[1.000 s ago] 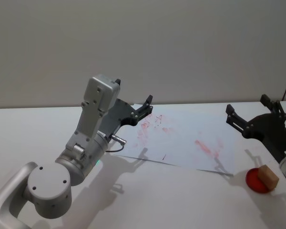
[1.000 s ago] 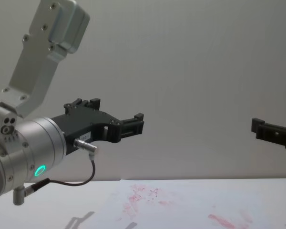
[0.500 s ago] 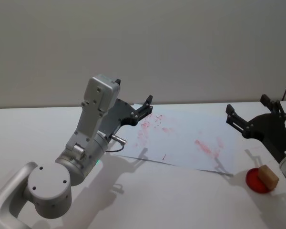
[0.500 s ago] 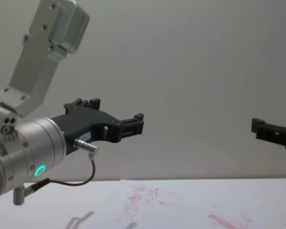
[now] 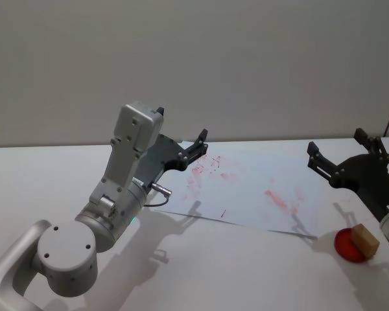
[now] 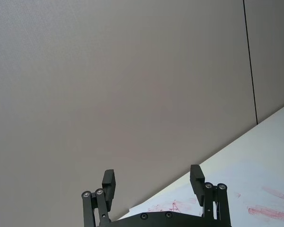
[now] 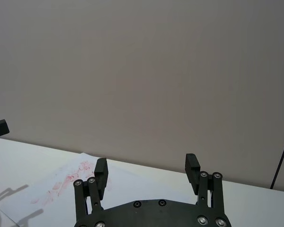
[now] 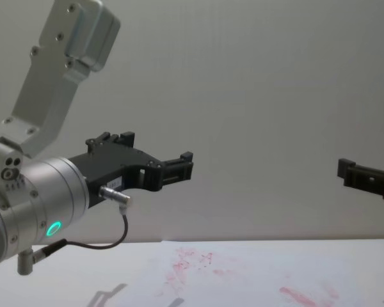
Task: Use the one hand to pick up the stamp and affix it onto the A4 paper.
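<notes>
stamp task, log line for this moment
stamp: on red pad, untouched | paper: smudged | left gripper: open, raised | right gripper: open, raised

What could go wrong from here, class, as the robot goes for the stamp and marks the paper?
The stamp sits on a red pad close beside the right arm, behind the open right pincer; reaching back might knock it. The left pincer hangs near the A4 paper's far corner, risking a clash.

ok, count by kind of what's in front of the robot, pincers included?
wooden stamp: 1
round red pad: 1
A4 paper: 1
pincers: 2 (left pincer, right pincer, both open)
total: 5
</notes>
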Tool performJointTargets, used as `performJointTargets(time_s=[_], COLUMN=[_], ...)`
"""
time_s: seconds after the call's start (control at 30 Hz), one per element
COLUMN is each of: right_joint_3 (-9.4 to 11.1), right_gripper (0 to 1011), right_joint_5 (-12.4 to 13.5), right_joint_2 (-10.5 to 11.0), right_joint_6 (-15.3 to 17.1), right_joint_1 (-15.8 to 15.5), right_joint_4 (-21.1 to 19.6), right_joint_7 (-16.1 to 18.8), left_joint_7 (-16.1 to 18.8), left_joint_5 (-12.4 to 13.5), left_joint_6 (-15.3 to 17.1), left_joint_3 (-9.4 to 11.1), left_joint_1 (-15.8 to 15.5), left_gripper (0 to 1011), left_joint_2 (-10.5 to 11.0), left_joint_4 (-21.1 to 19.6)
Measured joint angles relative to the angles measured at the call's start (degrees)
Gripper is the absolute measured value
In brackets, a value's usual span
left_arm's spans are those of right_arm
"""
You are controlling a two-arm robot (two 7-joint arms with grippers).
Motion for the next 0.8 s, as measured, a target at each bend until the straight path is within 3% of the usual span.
performJointTargets(time_s=[0.3, 0.8], right_joint_3=[0.6, 2.2], right_gripper=[1001, 1001], right_joint_5=[1.0, 2.8], right_joint_2=[1.0, 5.4], right_joint_6=[0.0, 3.7], right_joint_1=[-1.5, -9.1], right_joint_4=[-0.9, -5.8], right_joint_7=[-0.3, -4.0], left_joint_7=[0.0, 0.0], left_joint_5=[0.0, 0.0], left_joint_6=[0.0, 0.0], left_joint_3=[0.0, 0.0], left_joint_1=[0.0, 0.0], left_gripper=[1001, 1001], left_joint_2=[0.0, 0.0], left_joint_4=[0.0, 0.0])
